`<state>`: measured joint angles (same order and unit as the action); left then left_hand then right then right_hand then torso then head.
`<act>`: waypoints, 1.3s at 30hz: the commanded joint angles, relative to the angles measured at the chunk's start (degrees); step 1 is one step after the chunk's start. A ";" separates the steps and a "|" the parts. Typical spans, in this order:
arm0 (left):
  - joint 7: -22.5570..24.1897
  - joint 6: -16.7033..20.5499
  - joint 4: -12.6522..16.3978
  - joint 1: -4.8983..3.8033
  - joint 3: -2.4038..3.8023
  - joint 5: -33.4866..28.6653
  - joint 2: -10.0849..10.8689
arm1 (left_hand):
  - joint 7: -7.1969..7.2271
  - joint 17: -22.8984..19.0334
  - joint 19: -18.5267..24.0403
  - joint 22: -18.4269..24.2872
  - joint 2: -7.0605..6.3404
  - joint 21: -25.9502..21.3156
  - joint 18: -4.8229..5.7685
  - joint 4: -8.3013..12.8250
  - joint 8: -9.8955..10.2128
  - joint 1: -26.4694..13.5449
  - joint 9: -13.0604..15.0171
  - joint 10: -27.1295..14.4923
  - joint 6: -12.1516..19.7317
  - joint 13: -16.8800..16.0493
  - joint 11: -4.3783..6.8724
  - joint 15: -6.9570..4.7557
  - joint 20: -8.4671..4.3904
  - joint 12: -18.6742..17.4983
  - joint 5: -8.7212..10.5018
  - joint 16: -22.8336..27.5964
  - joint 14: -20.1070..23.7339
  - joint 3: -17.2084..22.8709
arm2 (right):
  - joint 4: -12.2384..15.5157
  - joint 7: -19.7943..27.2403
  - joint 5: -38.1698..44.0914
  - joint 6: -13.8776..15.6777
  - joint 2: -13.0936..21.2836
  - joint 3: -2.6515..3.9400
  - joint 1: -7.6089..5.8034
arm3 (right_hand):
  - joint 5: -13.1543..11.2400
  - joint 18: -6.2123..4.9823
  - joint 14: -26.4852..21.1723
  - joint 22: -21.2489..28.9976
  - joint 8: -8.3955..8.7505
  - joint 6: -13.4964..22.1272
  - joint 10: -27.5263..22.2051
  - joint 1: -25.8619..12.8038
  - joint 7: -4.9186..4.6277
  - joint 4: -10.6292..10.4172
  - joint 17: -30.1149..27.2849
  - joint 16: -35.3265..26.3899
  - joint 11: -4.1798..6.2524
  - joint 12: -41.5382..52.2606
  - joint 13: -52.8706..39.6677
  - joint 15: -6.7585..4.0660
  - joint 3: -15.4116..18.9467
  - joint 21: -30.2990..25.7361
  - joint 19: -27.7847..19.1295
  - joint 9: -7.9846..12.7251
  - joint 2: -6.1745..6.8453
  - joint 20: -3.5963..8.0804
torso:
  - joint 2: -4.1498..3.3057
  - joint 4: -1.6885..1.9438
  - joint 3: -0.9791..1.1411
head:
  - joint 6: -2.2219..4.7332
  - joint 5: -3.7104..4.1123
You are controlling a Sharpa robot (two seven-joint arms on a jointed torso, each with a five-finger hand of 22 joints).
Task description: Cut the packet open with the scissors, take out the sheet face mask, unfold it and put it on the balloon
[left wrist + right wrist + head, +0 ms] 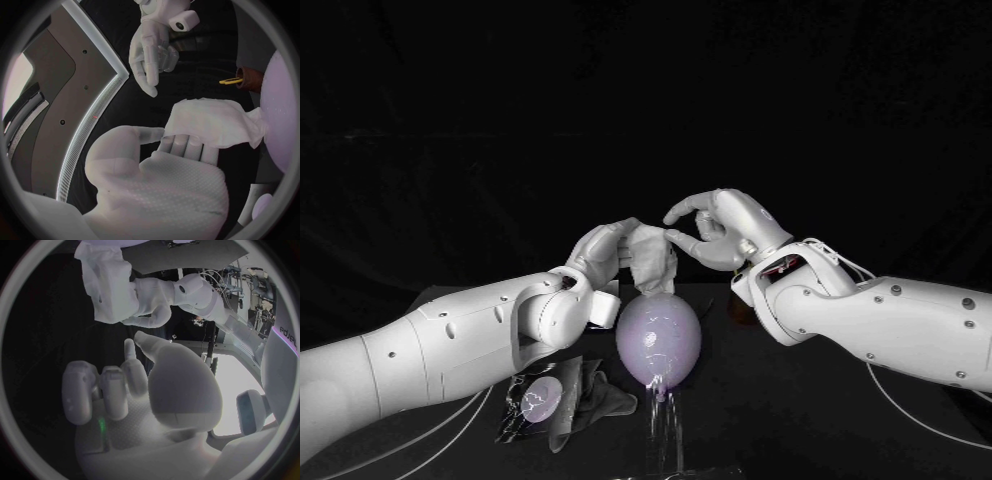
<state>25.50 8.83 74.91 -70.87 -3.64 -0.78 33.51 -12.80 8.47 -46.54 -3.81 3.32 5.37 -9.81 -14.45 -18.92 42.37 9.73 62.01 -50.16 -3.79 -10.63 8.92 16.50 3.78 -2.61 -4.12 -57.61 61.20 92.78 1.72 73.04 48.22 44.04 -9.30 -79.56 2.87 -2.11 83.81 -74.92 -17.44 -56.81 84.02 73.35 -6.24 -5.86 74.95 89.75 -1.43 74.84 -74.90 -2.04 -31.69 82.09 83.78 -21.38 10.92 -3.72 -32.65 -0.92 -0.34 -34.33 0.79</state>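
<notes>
The left hand [606, 250] held the bunched sheet face mask [651, 262], with the balloon [658, 340] just below and the right hand [723, 228] empty and loose-fingered alongside, so the mask could have landed crumpled.

Top of balloon [658, 340] behind mask [651, 265]
</notes>
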 commanded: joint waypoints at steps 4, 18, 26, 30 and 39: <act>0.04 -1.92 0.47 -0.11 0.08 -0.80 -0.09 | -1.04 -0.13 0.78 0.10 0.04 -0.33 -0.37 0.01 0.43 -0.85 0.04 -0.55 0.07 0.09 -0.08 0.07 0.14 -0.14 -0.19 0.25 0.67 0.44 | -1.65 -8.07 6.06 -1.12 -2.58 0.04 0.02 | 0.11 0.07 6.19 -12.35 1.01 0.69 1.91 -1.28 -0.45 -0.59 15.05 0.25 -0.40 -0.37 -7.58 0.23 0.91 -0.75 1.56 0.33 0.12 -0.56 | -0.04 0.01 -0.05 | 0.06 0.21; -0.33 -2.17 1.16 -0.11 0.09 -0.63 -0.04 | -1.12 -0.15 0.87 0.11 0.04 -0.36 -0.35 -0.03 0.52 -1.20 0.04 -0.69 0.14 0.10 -0.14 0.11 0.14 -0.15 -0.18 0.26 0.75 0.56 | -4.76 -15.56 16.06 -0.72 -6.90 0.06 0.29 | -0.01 0.02 6.15 -12.28 1.67 0.92 1.85 -1.83 -0.64 -1.03 14.96 0.16 -0.59 -0.40 -7.60 0.40 1.72 -0.95 1.47 0.53 0.50 -0.73 | -0.04 0.07 -0.09 | 0.04 0.01; -0.32 -2.43 1.33 -0.11 0.09 -0.48 -0.04 | -1.13 -0.15 0.90 0.11 0.04 -0.36 -0.35 -0.01 0.52 -1.22 0.04 -0.71 0.14 0.10 -0.15 0.11 0.14 -0.15 -0.18 0.26 0.75 0.57 | -5.43 -17.33 18.01 -2.53 -7.57 0.06 0.40 | -0.06 0.01 6.13 -12.28 1.82 0.87 1.83 -1.91 -0.67 -1.09 14.91 0.10 -0.63 -0.38 -7.62 0.44 2.06 -0.96 1.46 0.57 0.77 -0.77 | 0.02 0.03 -0.04 | -0.20 -0.03; -0.26 -2.50 1.37 -0.11 0.09 -0.44 -0.02 | -1.13 -0.15 0.85 0.11 0.05 -0.36 -0.35 0.00 0.53 -1.23 0.04 -0.71 0.14 0.10 -0.15 0.11 0.14 -0.15 -0.18 0.25 0.76 0.58 | -5.56 -17.73 18.27 -3.40 -7.69 0.06 0.44 | -0.08 0.02 6.13 -12.29 1.81 0.62 1.82 -1.97 -0.63 -1.19 14.92 0.12 -0.61 -0.35 -7.64 0.45 2.24 -0.93 1.48 0.54 0.79 -0.80 | 0.02 -0.03 -0.02 | -0.27 0.02; -0.16 -2.44 1.39 -0.11 0.09 -0.42 0.00 | -1.12 -0.15 0.90 0.11 0.06 -0.36 -0.35 0.12 0.52 -1.26 0.05 -0.72 0.11 0.09 -0.15 0.12 0.14 -0.13 -0.17 0.24 0.76 0.64 | -5.45 -18.04 18.29 -4.52 -7.58 0.06 0.49 | -0.06 0.13 6.19 -12.46 1.40 -0.95 1.93 -1.55 -0.10 -1.36 15.05 0.25 -0.23 0.08 -7.88 0.21 2.50 -0.37 1.78 0.30 0.24 -0.74 | 0.03 -0.02 -0.02 | -0.48 0.03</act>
<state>24.83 7.43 76.11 -70.87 -3.64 -1.08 33.58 -12.79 8.41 -45.97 -3.77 3.37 5.38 -9.71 -14.46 -18.60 41.68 9.70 61.74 -50.14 -3.77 -10.75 8.92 16.68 3.78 -2.60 -4.12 -57.22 61.50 87.29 -15.40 89.87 45.32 36.45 -9.27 -79.08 2.87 -2.11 83.91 -74.94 -15.82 -57.33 84.02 71.76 -6.38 -7.20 74.95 89.69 -1.85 74.59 -74.91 -1.74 -29.40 81.31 83.96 -20.96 11.75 -4.31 -32.62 -0.94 -0.34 -34.71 0.81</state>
